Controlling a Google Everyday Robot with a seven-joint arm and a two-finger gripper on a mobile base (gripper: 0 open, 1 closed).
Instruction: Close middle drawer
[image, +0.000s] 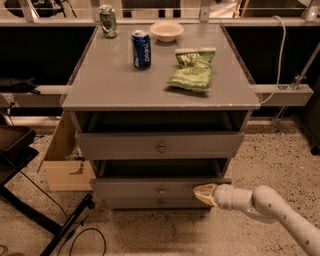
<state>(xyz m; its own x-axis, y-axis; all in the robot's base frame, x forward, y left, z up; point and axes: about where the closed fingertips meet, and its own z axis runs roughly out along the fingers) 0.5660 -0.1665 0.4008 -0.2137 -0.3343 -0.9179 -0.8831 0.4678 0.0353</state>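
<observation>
The middle drawer is a grey drawer with a flat front and a small round knob. It stands a little way out of the grey cabinet, with a dark gap above it. My gripper reaches in from the lower right. Its yellowish tip is shut and presses against the right end of the drawer front. The white arm trails off to the lower right corner.
The taller top drawer is also partly out, and the low bottom drawer sits under the middle one. On the cabinet top are a blue can, a green can, a bowl and a green chip bag. A cardboard box and a black stand are at the left.
</observation>
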